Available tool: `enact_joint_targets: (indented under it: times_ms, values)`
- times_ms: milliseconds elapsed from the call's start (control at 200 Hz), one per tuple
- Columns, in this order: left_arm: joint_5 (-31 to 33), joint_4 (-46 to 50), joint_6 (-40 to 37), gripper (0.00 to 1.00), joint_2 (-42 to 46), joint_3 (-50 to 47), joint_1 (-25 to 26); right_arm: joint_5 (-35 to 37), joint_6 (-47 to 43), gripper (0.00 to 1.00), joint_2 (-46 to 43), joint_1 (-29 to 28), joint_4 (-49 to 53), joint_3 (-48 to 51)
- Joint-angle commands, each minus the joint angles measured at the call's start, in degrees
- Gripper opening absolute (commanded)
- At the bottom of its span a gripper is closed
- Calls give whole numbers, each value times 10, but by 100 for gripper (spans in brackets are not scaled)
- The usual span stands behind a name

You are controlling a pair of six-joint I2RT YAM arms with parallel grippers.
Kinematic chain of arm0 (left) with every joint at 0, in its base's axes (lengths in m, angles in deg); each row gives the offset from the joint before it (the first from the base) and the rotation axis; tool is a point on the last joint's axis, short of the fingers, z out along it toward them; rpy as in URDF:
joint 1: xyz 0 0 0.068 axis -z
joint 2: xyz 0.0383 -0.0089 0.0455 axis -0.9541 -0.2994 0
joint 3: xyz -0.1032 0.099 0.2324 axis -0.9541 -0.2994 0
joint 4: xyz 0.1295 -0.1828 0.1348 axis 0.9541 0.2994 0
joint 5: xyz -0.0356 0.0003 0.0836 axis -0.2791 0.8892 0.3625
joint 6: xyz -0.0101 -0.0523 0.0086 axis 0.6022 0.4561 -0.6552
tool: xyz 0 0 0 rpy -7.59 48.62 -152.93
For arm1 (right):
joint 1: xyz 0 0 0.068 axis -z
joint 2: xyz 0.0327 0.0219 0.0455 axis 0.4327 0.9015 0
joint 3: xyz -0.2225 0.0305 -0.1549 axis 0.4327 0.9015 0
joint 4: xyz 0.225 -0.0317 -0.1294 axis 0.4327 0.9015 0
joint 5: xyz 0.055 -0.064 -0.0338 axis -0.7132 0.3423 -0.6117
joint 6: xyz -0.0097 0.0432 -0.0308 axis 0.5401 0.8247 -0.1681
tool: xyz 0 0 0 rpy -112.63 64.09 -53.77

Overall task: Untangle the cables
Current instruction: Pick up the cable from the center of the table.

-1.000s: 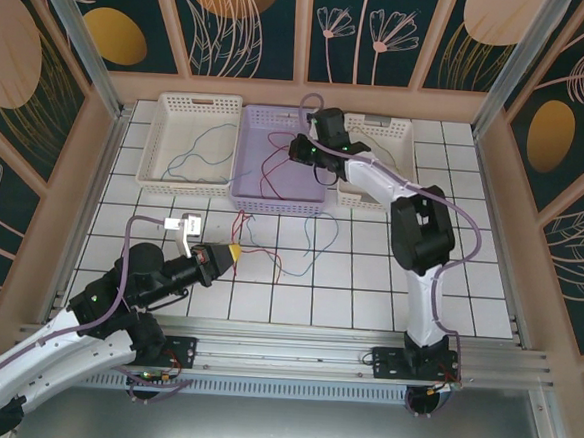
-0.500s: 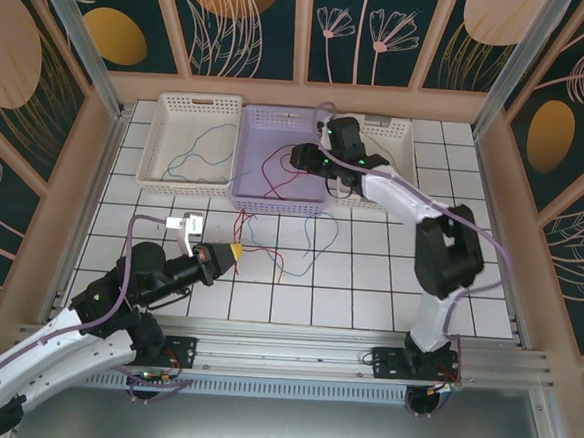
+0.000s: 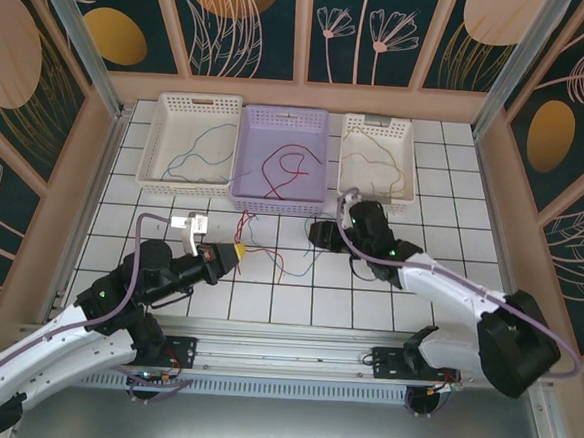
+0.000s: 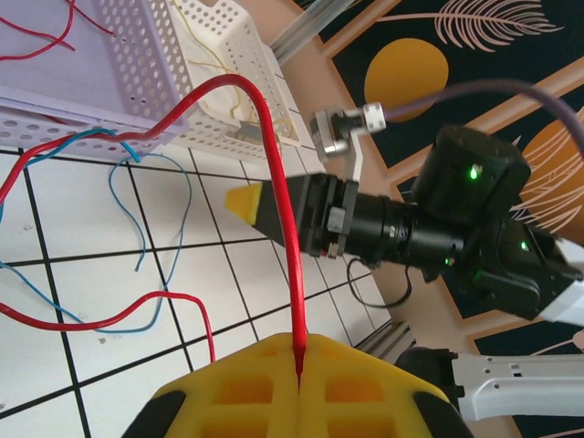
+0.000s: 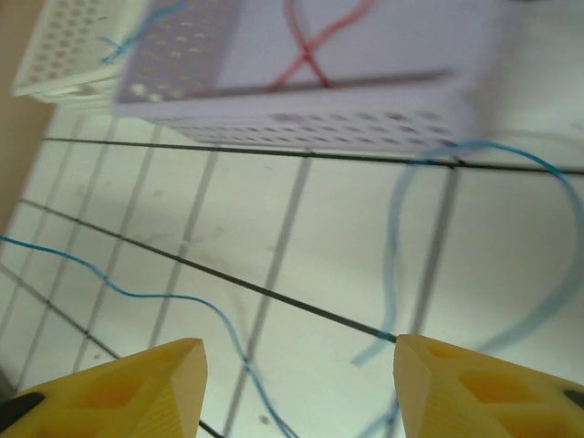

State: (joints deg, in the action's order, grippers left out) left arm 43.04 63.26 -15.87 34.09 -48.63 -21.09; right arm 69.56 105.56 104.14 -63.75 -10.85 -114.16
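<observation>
Left basket (image 3: 149, 144): white, with a blue wire (image 3: 202, 143) lying loose inside.
Left gripper (image 4: 299, 351): high over the tiles, yellow fingers pressed together on a red wire (image 4: 274, 182). The strand rises out of the pinch in a tall arch, then drops to the tiles in front of the lilac basket (image 3: 278, 206).
Lilac basket: middle of the row, a red loop (image 3: 288, 167) on its floor.
Tangle (image 3: 270, 250): on the tiles just before the lilac basket, between the two grippers – red and blue strands crossing one another.
Right gripper (image 5: 292, 374): close above the tiles at the tangle's right side, fingers apart with nothing between them; a blue loop (image 5: 390, 237) lies just ahead of it.
Right basket (image 3: 408, 162): white, a tan wire (image 3: 372, 154) curled inside.
Feel: to my eye these are thin, light and limp. They hold no shape, should slide easily on the tiles, and will likely drag a neighbour along wherever two cross.
Where to grip: probably a clear stretch or a free end, away from any crossing; a strand flat on tile leaves little to pinch, so a raised bend looks easier.
Surface: table (image 3: 451, 240) of white square tiles with dark grout – flat and smooth-looking.
Room: a boxed stall with tan frames, metal corner posts and dark panels painted with orange discs and pale leaves.
</observation>
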Motion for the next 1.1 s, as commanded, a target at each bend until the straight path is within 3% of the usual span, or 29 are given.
enact_joint_targets:
  times_ms: [0, 325, 651, 1096]
  values:
    - [7, -19, -14, 0, 1, 19, -1, 52, 26, 59, -50, 1, -10, 53]
    - [6, -31, -6, 0, -2, 12, -1, 23, 80, 60, -4, -24, -109, 132]
    - [4, -32, -2, 0, -1, 11, -1, 40, 104, 59, 133, -50, -142, 66]
    - [0, -32, 1, 0, 7, 2, -1, 85, 138, 48, 251, -59, -85, -15]
